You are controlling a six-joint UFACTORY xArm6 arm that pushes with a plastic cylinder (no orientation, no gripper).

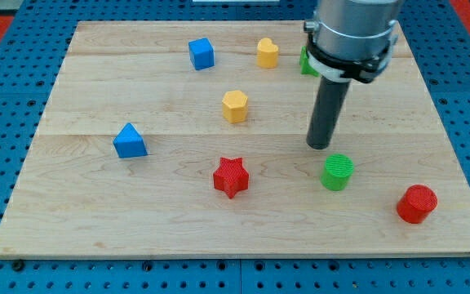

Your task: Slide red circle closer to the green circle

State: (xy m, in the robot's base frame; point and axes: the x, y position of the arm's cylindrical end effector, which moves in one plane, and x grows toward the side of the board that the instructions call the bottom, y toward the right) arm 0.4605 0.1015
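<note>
Tip: my tip [321,146] on the wooden board [96,237], just up-left of the green circle [338,171], not touching any block.
Jaws: none on this arm, bare rod only, nothing held.
Red circle: red circle [416,203] down-right of tip, near board's lower right corner, apart from green circle.
Red star: red star [231,176] left of tip, slightly lower.
Yellow blocks: yellow hexagon [234,106] up-left of tip; second yellow block [268,52] farther up.
Blue blocks: blue cube [201,53] far up-left; blue triangle [129,140] far left.
Green block: second green block [307,61] above tip, mostly hidden behind the arm, shape unclear.
</note>
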